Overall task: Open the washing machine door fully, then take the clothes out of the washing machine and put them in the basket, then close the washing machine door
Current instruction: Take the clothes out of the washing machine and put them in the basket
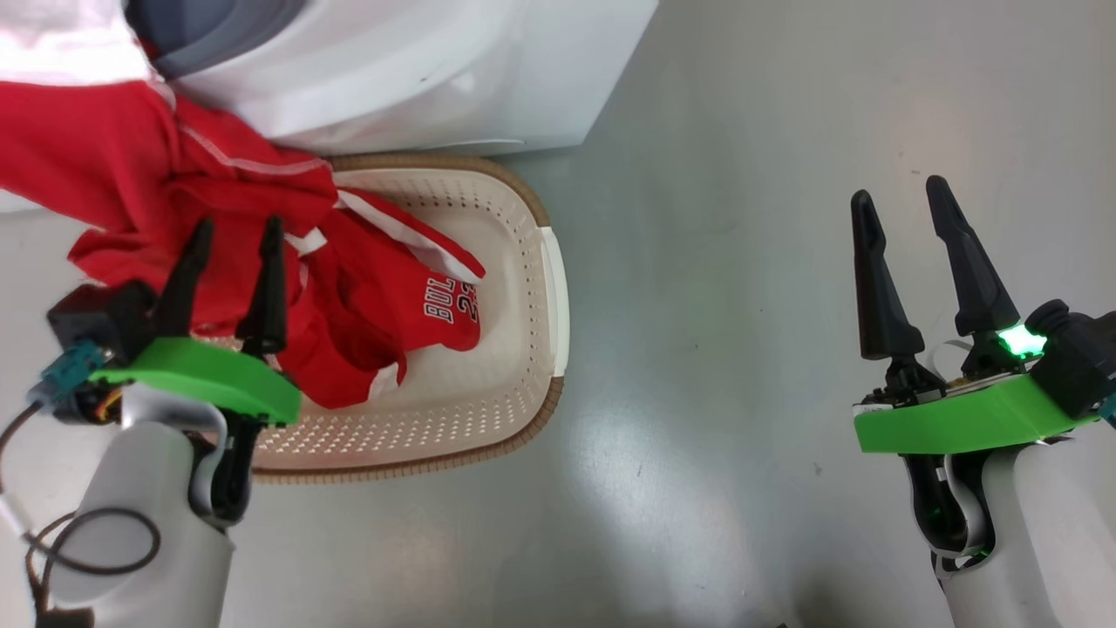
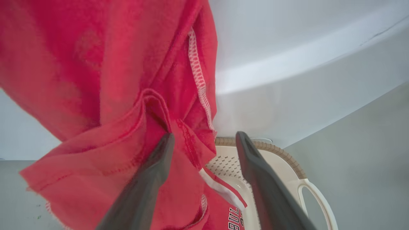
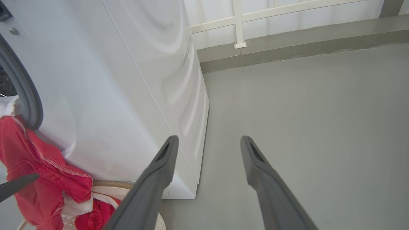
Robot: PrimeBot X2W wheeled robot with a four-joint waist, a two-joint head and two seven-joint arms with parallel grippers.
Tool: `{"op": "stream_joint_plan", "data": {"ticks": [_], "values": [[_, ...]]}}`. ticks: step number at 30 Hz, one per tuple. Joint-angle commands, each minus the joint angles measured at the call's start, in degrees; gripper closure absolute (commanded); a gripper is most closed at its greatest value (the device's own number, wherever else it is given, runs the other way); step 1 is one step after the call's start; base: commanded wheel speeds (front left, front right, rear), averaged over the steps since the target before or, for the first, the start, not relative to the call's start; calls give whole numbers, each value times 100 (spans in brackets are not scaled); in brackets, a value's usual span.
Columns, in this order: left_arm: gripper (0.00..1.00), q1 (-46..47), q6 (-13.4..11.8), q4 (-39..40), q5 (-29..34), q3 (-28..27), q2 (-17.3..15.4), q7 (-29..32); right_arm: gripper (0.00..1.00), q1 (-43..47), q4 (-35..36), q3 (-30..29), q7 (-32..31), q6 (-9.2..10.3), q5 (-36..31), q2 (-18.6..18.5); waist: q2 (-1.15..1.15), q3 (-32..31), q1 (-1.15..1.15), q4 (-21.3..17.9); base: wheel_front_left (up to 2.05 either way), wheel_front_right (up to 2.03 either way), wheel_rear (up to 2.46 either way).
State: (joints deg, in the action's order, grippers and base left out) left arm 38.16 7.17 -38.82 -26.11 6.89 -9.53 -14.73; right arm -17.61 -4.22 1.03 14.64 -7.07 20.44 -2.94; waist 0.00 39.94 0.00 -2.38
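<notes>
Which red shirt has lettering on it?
The red jersey lying in the basket, with white lettering; the other red garment, hanging from the washing machine, looks plain.

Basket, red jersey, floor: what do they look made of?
Cream perforated basket with brown woven-look rim: looks like moulded plastic, matte; even hole grid, smooth handle.
Red jersey with white trim and lettering: soft fabric, possibly synthetic; it drapes and folds, and has stitched hems.
Grey floor: hard, smooth, semi-gloss, perhaps coated concrete; shows soft light reflections.
</notes>
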Motion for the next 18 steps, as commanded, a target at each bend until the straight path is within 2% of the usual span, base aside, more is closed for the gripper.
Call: {"op": "stream_joint_plan", "data": {"ticks": [1, 18], "values": [[0, -253, 32, 223, 69, -240, -196, -27, 0, 195, 98, 121, 36, -42, -46, 6, 0, -71, 0, 28, 0, 0, 0], [0, -1344, 32, 2169, 541, -1083, 95, -27, 0, 494, -82, 26, 36, -42, -202, 6, 0, -584, 0, 313, 0, 0, 0]]}}
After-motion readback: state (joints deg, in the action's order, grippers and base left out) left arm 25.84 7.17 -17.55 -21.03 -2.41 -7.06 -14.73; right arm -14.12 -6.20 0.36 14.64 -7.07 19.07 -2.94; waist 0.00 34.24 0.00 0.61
